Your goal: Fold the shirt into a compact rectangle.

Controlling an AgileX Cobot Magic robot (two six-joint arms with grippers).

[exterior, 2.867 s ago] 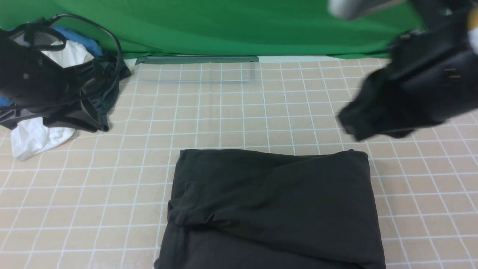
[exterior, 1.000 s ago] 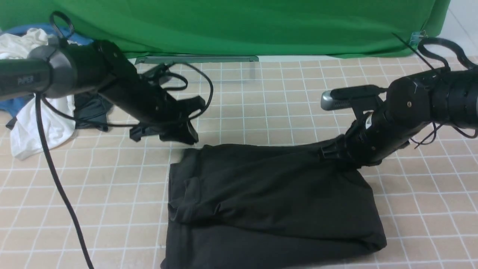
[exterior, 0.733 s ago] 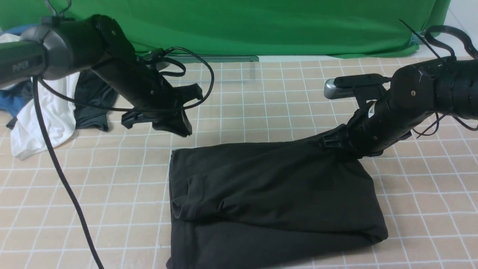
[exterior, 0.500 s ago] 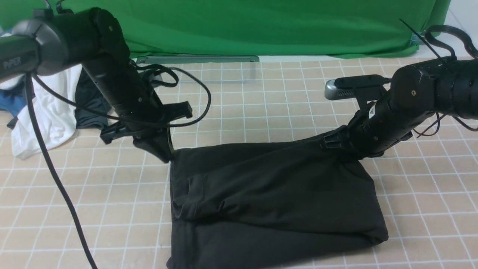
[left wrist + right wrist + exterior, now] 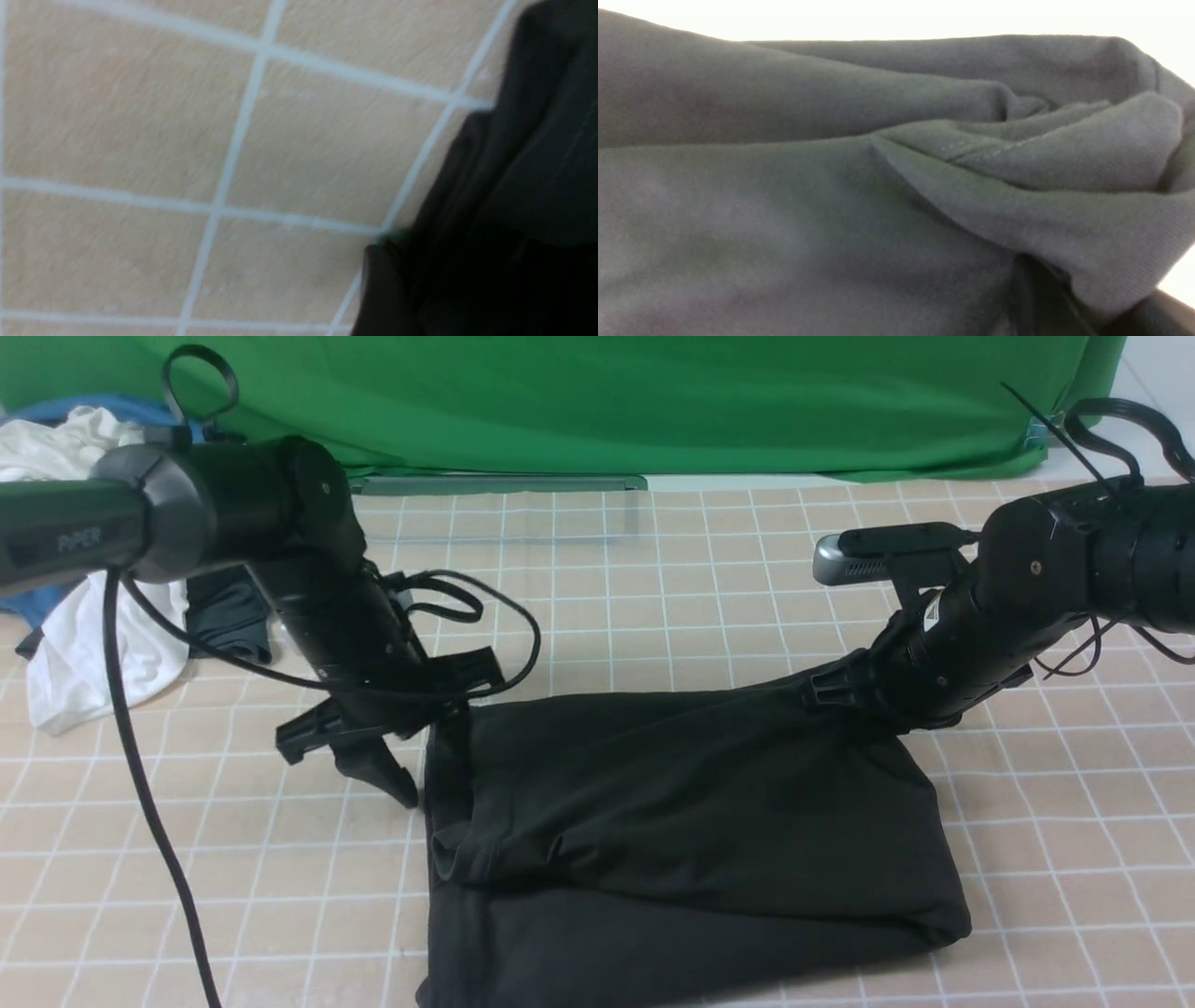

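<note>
Left gripper (image 5: 397, 770) has dropped to the worktop (image 5: 653, 597), beside the far-left corner of the shirt (image 5: 691, 821); it is open. Right gripper (image 5: 831, 695) grasps the shirt's raised far-right corner. Rest of shirt lies folded, centre-near.

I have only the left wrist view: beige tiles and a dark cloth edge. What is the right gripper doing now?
Observer: The right gripper is shut on the shirt, holding its far right corner raised off the tiled table.
Operator: And my left gripper, does it hold cloth?
Observer: It seems not. The left gripper looks open at the shirt's far left corner, one finger over bare tile.
Operator: Anything else nearby?
Observer: Other clothes lie piled at the far left.
</note>
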